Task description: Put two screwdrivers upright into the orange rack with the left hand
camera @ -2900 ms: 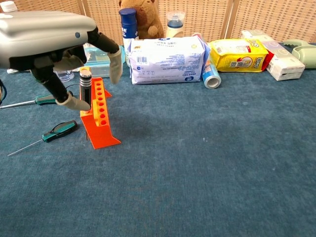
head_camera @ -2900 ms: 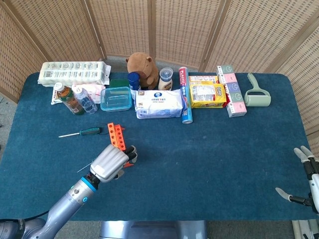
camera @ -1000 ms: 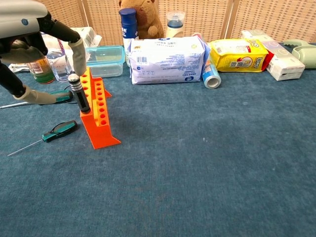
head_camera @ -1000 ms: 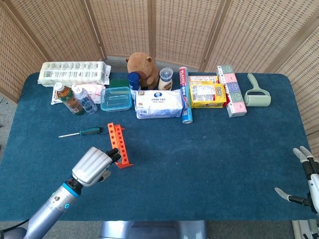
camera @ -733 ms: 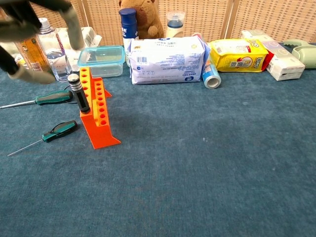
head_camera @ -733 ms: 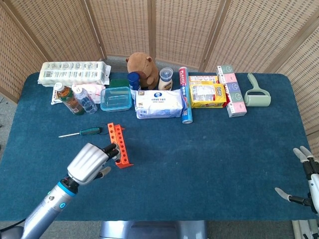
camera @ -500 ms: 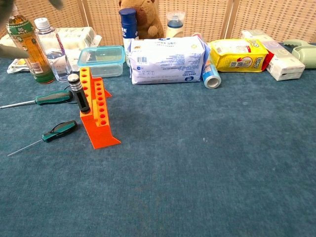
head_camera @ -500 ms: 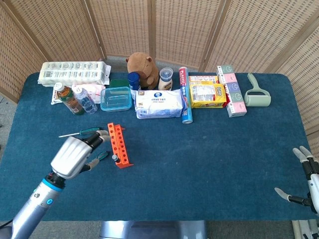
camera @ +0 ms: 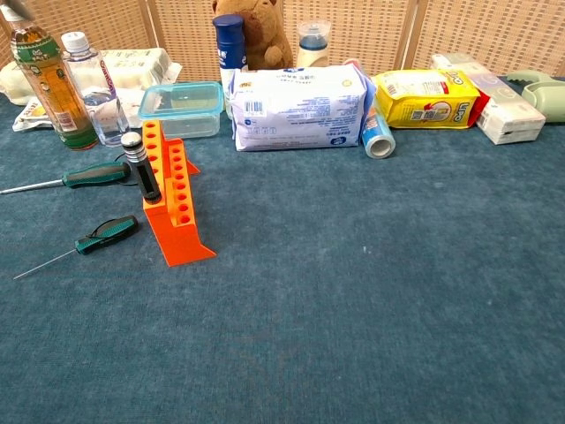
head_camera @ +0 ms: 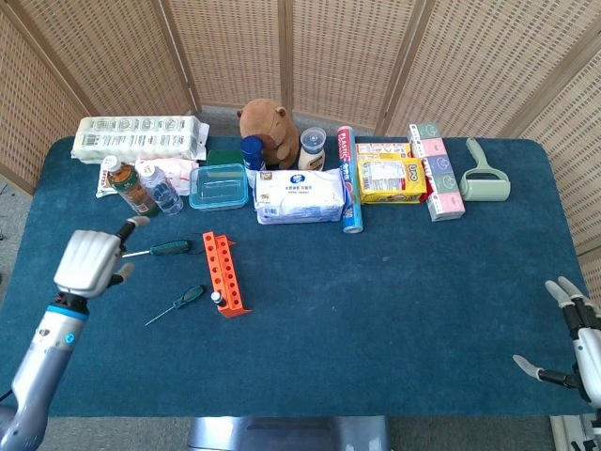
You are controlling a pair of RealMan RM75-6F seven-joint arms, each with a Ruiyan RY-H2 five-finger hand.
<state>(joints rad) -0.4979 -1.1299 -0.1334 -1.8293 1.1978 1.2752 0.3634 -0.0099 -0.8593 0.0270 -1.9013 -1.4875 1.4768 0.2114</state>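
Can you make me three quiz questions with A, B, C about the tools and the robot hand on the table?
1. Where is the black-handled screwdriver?
A. standing in the orange rack
B. inside the clear box
C. under the teddy

2. How many green-handled screwdrivers lie on the table?
A. none
B. two
C. five

3. What is the left robot hand doing?
A. holding a bottle
B. squeezing the rack
C. holding nothing, fingers apart

Answers:
1 A, it stands upright in the rack.
2 B, a longer one and a shorter one lie flat left of the rack.
3 C, it hovers left of the tools, with nothing in it.
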